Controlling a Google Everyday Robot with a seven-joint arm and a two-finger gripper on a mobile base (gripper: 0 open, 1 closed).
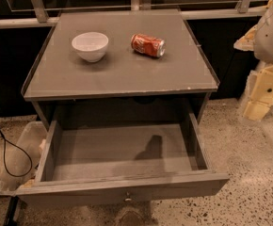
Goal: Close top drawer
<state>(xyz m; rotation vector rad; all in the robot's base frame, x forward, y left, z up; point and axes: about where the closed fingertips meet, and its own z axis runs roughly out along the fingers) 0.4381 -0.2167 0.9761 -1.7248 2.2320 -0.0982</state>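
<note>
Pale and cream-coloured, the gripper [264, 92] hangs at the right edge, above the speckled floor [249, 182]; how far open it is I cannot tell. Well off to its left and lower down, the top drawer [127, 180] stands pulled far out of the cabinet [122, 76], brass knob [128, 199] at its front. Left of the gripper and higher, a white bowl [90, 46] and a red can [148, 45] on its side rest on the cabinet top.
</note>
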